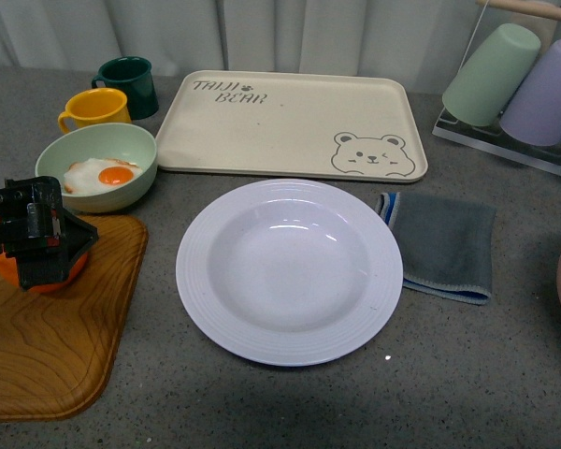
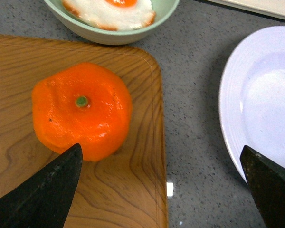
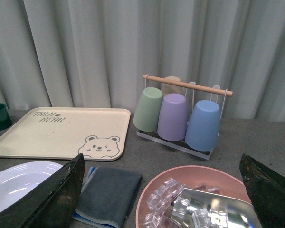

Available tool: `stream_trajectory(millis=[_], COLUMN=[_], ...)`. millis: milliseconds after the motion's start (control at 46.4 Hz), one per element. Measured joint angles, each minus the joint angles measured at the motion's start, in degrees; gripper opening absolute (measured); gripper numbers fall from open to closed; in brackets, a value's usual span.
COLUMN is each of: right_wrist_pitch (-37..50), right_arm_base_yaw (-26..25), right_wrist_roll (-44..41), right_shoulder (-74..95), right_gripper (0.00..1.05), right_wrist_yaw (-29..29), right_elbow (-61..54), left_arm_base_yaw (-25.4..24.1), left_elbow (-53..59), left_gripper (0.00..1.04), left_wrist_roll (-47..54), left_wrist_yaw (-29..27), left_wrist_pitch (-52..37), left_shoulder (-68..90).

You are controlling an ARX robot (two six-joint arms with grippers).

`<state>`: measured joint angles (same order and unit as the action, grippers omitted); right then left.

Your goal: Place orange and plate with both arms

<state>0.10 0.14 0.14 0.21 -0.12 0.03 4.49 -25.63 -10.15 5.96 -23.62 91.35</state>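
The orange (image 2: pixel 80 111) lies on a wooden board (image 2: pixel 123 190), green stem dot up. In the front view it (image 1: pixel 70 271) is mostly hidden under my left gripper (image 1: pixel 39 257). In the left wrist view my left gripper (image 2: pixel 160 147) is open above the board's edge. One finger is over the orange's near side and the other is over the plate's rim (image 2: pixel 232 95). The white ridged plate (image 1: pixel 192 281) sits empty at the table's middle. My right gripper (image 3: pixel 161 156) is open and empty, high over the table's right side; it is out of the front view.
A pale green bowl (image 1: pixel 136 192) with a fried egg stands behind the board, with yellow (image 1: pixel 95 108) and dark green (image 1: pixel 131 84) mugs behind it. A cream bear tray (image 1: pixel 290 122) lies behind the plate. A grey cloth (image 1: pixel 444 243), a cup rack (image 3: pixel 180 114) and a pink bowl (image 3: pixel 152 190) of ice are at the right.
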Motion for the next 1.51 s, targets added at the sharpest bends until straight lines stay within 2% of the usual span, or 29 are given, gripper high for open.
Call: stream_trajectory(millis=[841,927,1078,1229,1337,1509], right_wrist_pitch=[0.0,0.0,0.0,0.0,0.0,0.0], right_arm_base_yaw=[0.0,0.0,0.0,0.0,0.0,0.0], right_wrist_roll=[0.0,0.0,0.0,0.0,0.0,0.0], right_shoulder=[0.0,0.0,0.0,0.0,0.0,0.0], right_gripper=[0.95,0.95,0.95,0.95,0.95,0.95], right_wrist_yaw=[0.0,0.0,0.0,0.0,0.0,0.0], right_elbow=[0.0,0.0,0.0,0.0,0.0,0.0], left_arm_base_yaw=[-4.5,-4.4,-4.3,-4.2,-4.1,-3.2], left_elbow=[-8.3,-8.1,-8.0,-8.0,-8.0,-6.7], left_gripper=[0.98,0.90,0.69,0.56,0.50,0.47], left_wrist_roll=[2.8,3.2,3.7,4.0,4.3,6.1], left_wrist_yaw=[-3.3,-3.3,-3.4,-3.5,-3.7,-5.0], left_wrist_pitch=[-2.7,-2.8,-3.2,-3.5,-3.5,-2.5], left_shoulder=[15.0,15.1,15.1,15.1,15.1,12.1])
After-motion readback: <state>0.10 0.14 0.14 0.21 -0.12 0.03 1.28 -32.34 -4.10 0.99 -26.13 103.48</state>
